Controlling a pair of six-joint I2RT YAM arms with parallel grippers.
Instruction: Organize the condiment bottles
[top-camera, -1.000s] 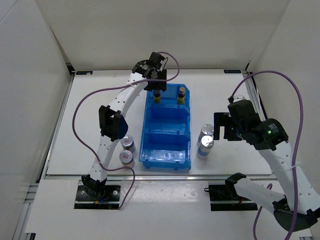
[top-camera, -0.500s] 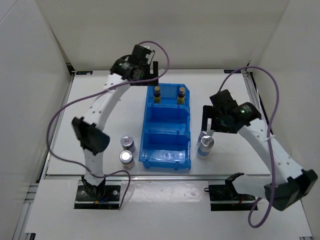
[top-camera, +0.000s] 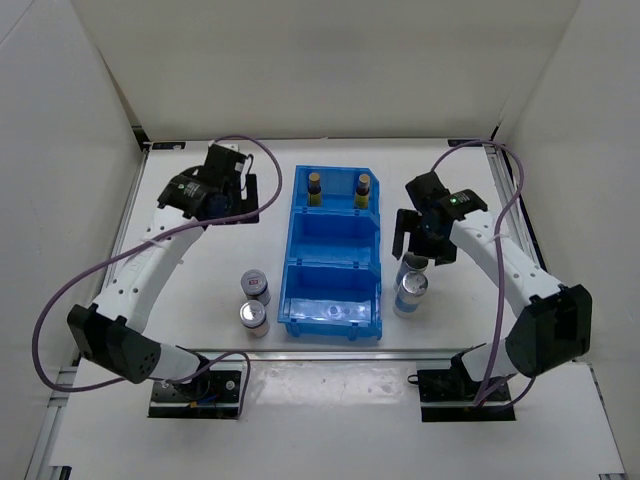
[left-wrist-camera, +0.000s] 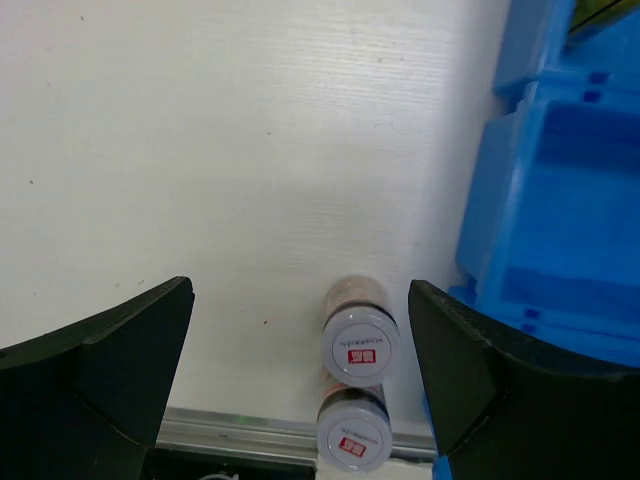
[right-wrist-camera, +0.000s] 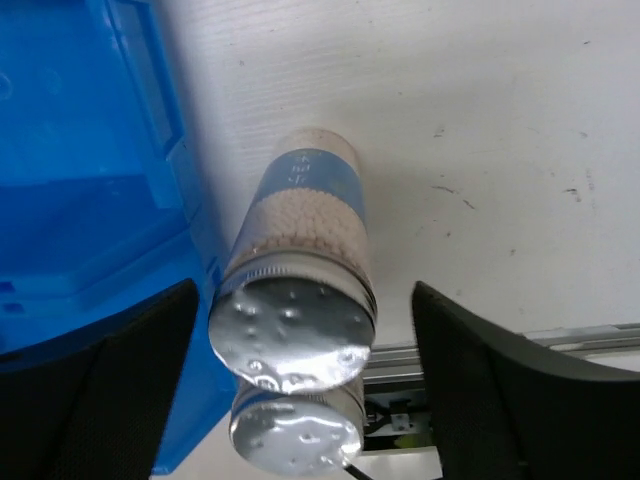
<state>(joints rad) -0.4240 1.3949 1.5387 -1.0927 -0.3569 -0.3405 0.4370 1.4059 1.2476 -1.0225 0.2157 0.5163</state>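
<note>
- You have the left pincer spread wide above the bare white bench, its dull black fingers holding nothing.
- Below it, just left of the bin, you'll see two short jars standing close together. Each has a flat silver lid with a small red square mark; the white writing on it is too small to read.
- The right pincer is also wide. It hangs over a taller cylinder, with one finger to each side and neither touching it.
- That cylinder has a clear wall showing pale grainy contents, a blue label band with print you can't read, and a shiny dimpled metal lid.
- Its twin stands just nearer the arms. Both are upright on the bench beside the bin's right wall.
- The bin is glossy blue plastic with three compartments in a row.
- Two slim amber-brown bottles with tan caps stand upright in the far compartment, side by side.
- The bench surface shows a faint grain and a few small dark scuffs.
</note>
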